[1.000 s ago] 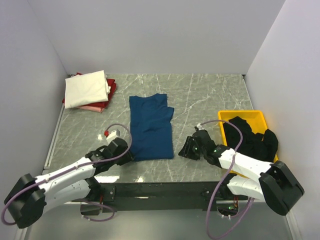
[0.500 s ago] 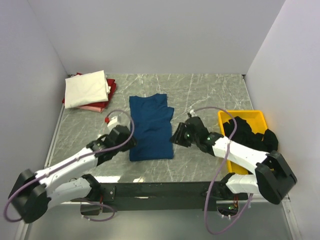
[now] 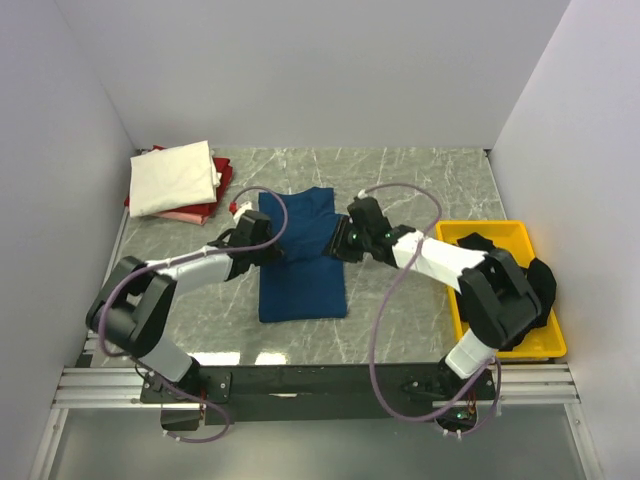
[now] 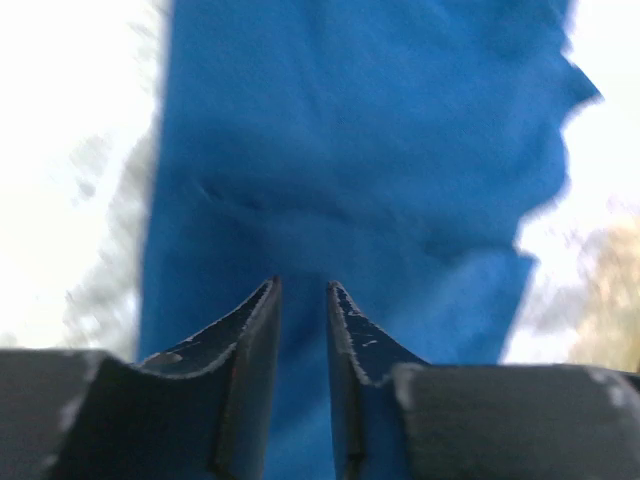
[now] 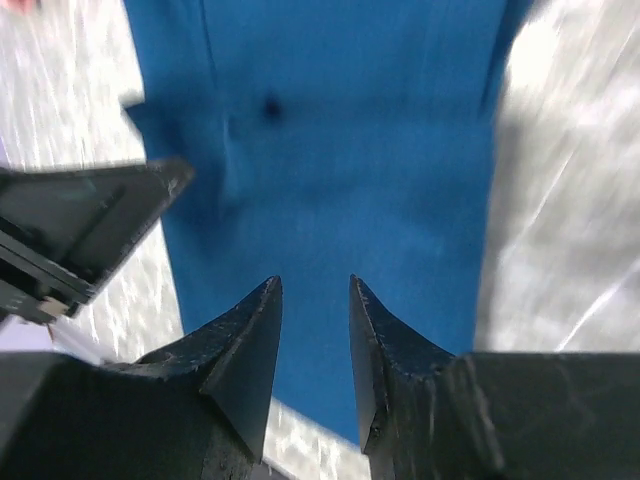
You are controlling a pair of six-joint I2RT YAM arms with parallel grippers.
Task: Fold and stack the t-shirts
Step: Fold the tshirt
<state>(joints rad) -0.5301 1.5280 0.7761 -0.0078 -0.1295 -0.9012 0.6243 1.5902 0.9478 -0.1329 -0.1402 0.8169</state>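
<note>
Flanking the blue t-shirt (image 3: 300, 275) mid-length: left gripper (image 3: 268, 244) at its left side, right gripper (image 3: 340, 242) opposite, both parted, empty. Long axis runs table (image 3: 420, 190) near-edge to far-edge.

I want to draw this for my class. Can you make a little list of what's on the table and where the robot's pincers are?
Middle: dark blue t-shirt, lying flat, folded narrow
Left pincer: at the shirt's left edge, jaws slightly apart
Right pincer: at its right edge, jaws apart
Back left: folded cream t-shirt on a red t-shirt
Right: yellow tray holding black clothes
</note>
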